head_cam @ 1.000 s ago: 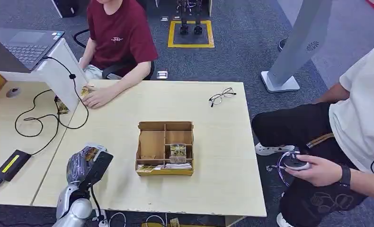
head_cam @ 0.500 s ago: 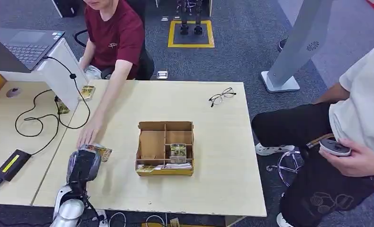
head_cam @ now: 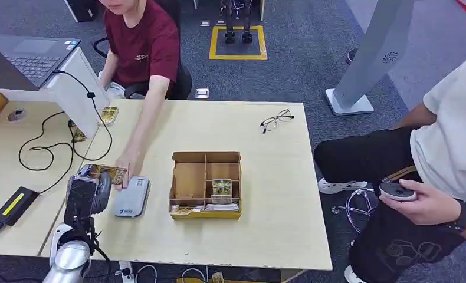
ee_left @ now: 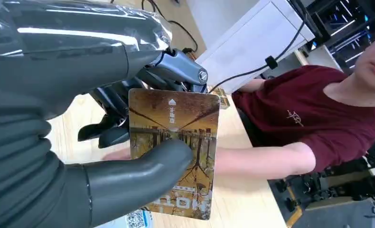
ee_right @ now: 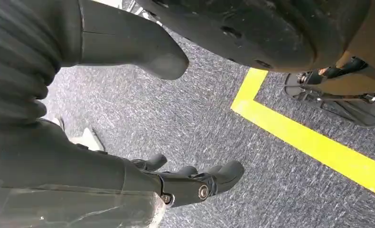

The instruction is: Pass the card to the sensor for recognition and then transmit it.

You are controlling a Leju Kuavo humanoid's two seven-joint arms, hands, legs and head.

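One card (head_cam: 108,174) sits pinched in the left hand (head_cam: 88,191), thumb (ee_left: 143,173) pressed on its printed face and darker fingers (ee_left: 114,102) behind it, as the left wrist view shows. From the head view, the hand is over the table (head_cam: 266,194) at about 8 o'clock from the box (head_cam: 206,184), and the card points toward 2 o'clock. A person's hand (head_cam: 127,165) touches the card's far edge. Just beside it, at 4 o'clock, a grey sensor (head_cam: 131,197) lies flat on the table, between the left hand and the box. Glasses (head_cam: 276,119) lie well apart at 1 o'clock. The right hand (ee_right: 185,183) hangs above the carpet (ee_right: 214,128), holding nothing, fingers loosely apart.
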